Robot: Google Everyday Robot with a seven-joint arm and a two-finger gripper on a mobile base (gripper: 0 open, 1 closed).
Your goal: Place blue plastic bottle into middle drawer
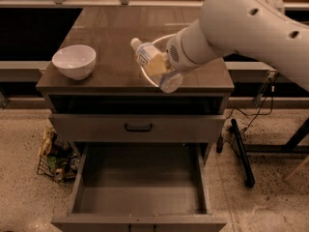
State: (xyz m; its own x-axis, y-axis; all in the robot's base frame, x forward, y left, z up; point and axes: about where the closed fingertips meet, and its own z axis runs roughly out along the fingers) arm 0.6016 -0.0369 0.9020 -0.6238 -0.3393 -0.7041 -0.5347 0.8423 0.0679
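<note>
The blue plastic bottle [147, 57] is a small clear bottle with a white cap and a pale label. It is tilted, cap up to the left, and held just above the front of the brown cabinet top [111, 33]. My gripper [157, 65] is shut on its middle, with a yellowish finger [154, 66] across the label and the white arm reaching in from the upper right. The middle drawer [140, 182] stands pulled open below, toward me, with a bare grey floor and side walls. The bottle is above and behind the drawer's opening.
A white bowl [74, 61] sits on the cabinet top at the left. A closed drawer front with a dark handle [138, 127] lies between the top and the open drawer. A wire basket of clutter [55, 158] stands on the floor at left; dark stand legs [241, 151] at right.
</note>
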